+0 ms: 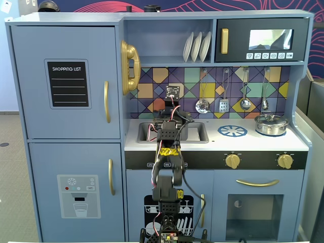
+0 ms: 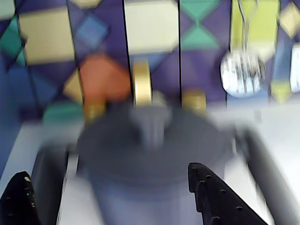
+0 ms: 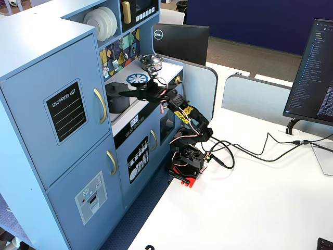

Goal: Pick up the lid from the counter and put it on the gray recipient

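Observation:
The dark-gray lid (image 2: 154, 143) with its small center knob lies on top of the gray pot (image 2: 140, 201), which stands in the sink. Both are blurred in the wrist view. My gripper (image 2: 108, 171) is open and empty, with one black jaw low on each side of the pot, clear of the lid. In a fixed view the pot (image 3: 117, 101) with the lid (image 3: 116, 86) stands left of my gripper (image 3: 133, 89), which reaches over the counter. In the front fixed view my arm hides the pot, and my gripper (image 1: 171, 117) is over the sink.
A shiny silver pot (image 1: 271, 124) with its own lid stands at the counter's right, beside the blue-and-white burner mark (image 1: 232, 131). Utensils (image 1: 202, 105) hang on the tiled back wall. A gold faucet (image 2: 142, 84) rises behind the gray pot. The sink rim (image 1: 198, 139) surrounds it.

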Motion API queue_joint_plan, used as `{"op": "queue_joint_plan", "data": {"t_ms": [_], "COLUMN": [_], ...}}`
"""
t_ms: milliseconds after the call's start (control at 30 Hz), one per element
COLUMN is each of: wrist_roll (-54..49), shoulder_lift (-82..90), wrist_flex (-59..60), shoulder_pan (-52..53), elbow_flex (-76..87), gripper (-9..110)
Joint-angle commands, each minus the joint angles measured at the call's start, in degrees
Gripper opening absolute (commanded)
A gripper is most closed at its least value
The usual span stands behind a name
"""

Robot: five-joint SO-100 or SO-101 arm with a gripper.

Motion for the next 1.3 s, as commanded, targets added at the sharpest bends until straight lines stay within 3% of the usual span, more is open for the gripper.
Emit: {"op": "queue_joint_plan", "data": {"t_ms": [0,333,500,633,867,1033,1267], "wrist_roll": [1.1,0.8,1.3,2.3,2.3,3.5,6.2], "shoulder_lift": [9.7,17.8,19.0,22.1,27.6,28.6,31.0], "wrist_flex": [14.5,35.1,32.8,25.0,24.3,18.5,22.5], "shoulder_pan": [0.4,-4.7,-6.7,-6.5,-7.7,-5.8,-6.2], "elbow_flex": [-4.5,7.6,20.7,34.2,49.7,58.4,59.4], "gripper": [30,8,0,0,0,0,0]}}
